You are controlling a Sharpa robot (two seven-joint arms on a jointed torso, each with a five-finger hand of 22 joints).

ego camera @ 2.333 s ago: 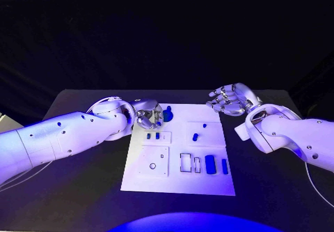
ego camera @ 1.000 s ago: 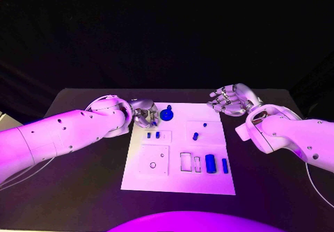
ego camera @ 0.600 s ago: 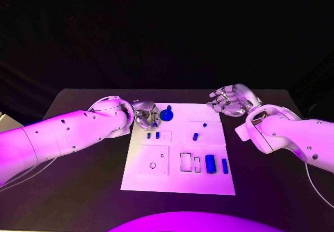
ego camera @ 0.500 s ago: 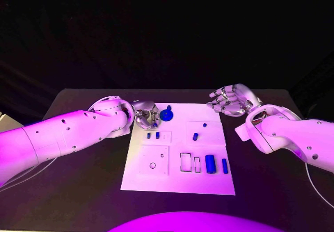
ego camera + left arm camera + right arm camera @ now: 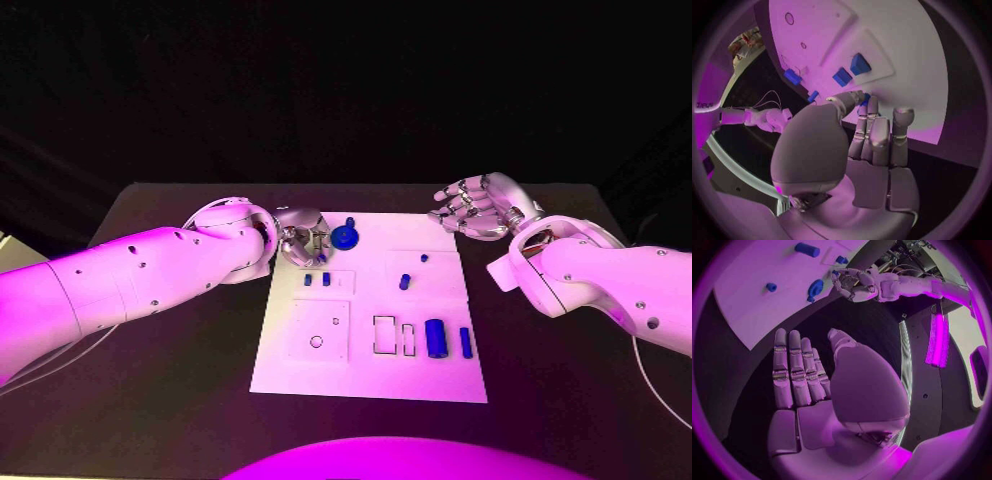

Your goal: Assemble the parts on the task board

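The white task board [image 5: 368,365] lies mid-table. A round blue part [image 5: 346,238] stands near its far left corner. My left hand [image 5: 303,241] is right beside that part at the board's left edge. In the left wrist view its fingers [image 5: 879,135] are curled, and the thumb tip meets a small blue piece [image 5: 865,98]; the piece is gripped. Two small blue pegs [image 5: 317,280] stand just in front of it. My right hand [image 5: 476,208] hovers past the far right corner with fingers side by side and an empty palm [image 5: 811,390].
Two more small blue pieces [image 5: 414,272] sit mid-board. A blue cylinder [image 5: 434,338] and a slim blue bar [image 5: 466,342] lie by the rectangular slots [image 5: 385,335] on the near right. A ring hole [image 5: 316,342] marks the near left. Black table surrounds the board.
Since the earliest frame my left hand has eased slightly left off the round blue part, which now shows as a fuller disc. The right hand has stayed put.
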